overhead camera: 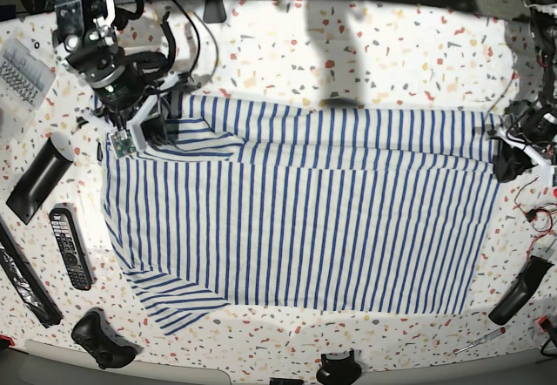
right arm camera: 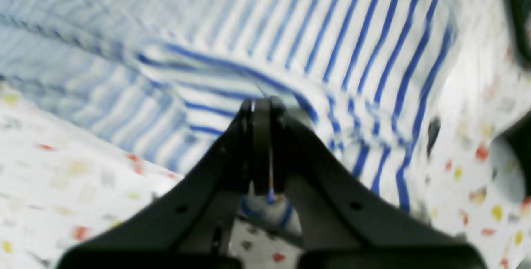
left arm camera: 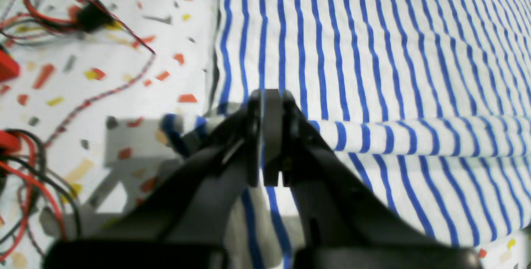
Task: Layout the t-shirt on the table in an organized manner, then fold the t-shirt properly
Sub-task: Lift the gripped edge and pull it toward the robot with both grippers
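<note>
The t-shirt (overhead camera: 305, 211), white with thin blue stripes, lies spread across the table (overhead camera: 365, 45), its far edge folded over into a band. My left gripper (overhead camera: 509, 160) is at the shirt's right end in the base view. In the left wrist view it (left arm camera: 265, 136) is shut on a rolled fold of the striped cloth (left arm camera: 373, 53). My right gripper (overhead camera: 152, 128) is at the shirt's far left corner. In the right wrist view it (right arm camera: 261, 148) is shut on a bunched edge of the cloth (right arm camera: 311, 32), which rises off the table (right arm camera: 62, 186).
A remote control (overhead camera: 70, 247), a flat black bar (overhead camera: 39, 180) and a game controller (overhead camera: 103, 340) lie left of the shirt. A black handle (overhead camera: 520, 291) and a screwdriver (overhead camera: 479, 340) lie at the near right. Red and black cables (left arm camera: 54, 7) trail beside my left gripper.
</note>
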Motion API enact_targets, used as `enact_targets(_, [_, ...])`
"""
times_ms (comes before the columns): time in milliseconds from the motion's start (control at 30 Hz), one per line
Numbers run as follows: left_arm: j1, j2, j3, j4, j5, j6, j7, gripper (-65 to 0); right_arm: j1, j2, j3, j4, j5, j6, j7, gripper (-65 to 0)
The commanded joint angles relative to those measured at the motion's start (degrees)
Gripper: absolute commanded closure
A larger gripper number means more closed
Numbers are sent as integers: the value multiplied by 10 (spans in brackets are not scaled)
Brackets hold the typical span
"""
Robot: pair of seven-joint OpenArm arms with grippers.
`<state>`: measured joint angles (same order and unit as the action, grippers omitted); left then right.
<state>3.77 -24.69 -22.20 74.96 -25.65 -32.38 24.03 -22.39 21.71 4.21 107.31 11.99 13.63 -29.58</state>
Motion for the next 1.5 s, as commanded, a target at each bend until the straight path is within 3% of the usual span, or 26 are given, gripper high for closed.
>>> enact_targets(0, [-8,-6,-5,8,3,-2,-22,0,14,7,3,-6,0,-1,17,0])
enact_targets(267, [-7,12,26,0,31,-2,-30,0,72,7,3,-134,0,1,6,0])
enact_targets(333, [-7,12,36,-10,31,-2,-30,0,75,7,3,-155,0,19,6,0])
enact_targets(733, [18,12,37,-71,46,-2,-34,0,69,8,3,-153,-15,31,-10,0])
enact_targets(1067, [125,12,37,-10,46,-2,-50,0,-22,8,10,-61,-60,31,-8,0])
enact_targets(1467, [245,12,37,86,64,-2,-14,0,-106,8,109,-37,-54,31,-2,0])
